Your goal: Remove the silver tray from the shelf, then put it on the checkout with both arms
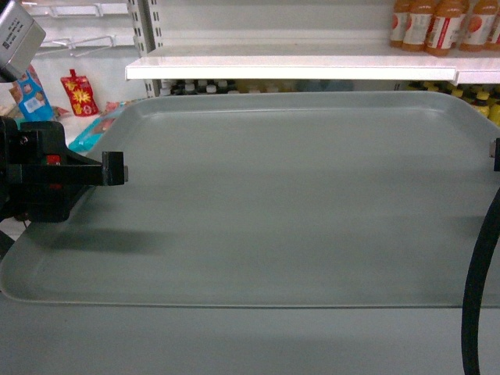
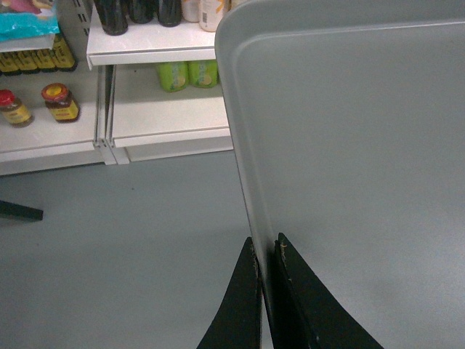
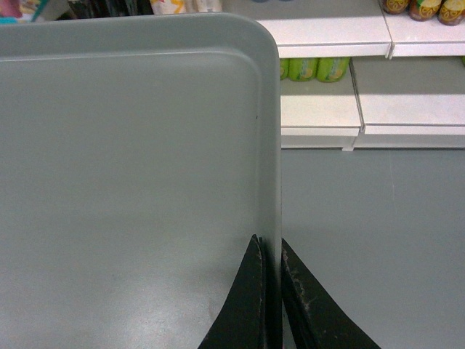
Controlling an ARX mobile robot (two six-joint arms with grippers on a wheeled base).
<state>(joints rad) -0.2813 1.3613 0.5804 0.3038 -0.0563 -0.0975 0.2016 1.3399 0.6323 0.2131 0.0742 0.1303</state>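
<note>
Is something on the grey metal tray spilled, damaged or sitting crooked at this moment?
Nothing stands out. The large dull grey metal tray looks bare inside, with no spill or dent visible. The left gripper and the right gripper each pinch a side rim, and the tray looks roughly level in the head view.

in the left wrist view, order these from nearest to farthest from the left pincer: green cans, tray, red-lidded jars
1. Tray: its rim is clamped in the left pincer.
2. Green cans: straight ahead on a lower shelf, beside the tray's far corner.
3. Red-lidded jars: far left, on a low shelf.
</note>
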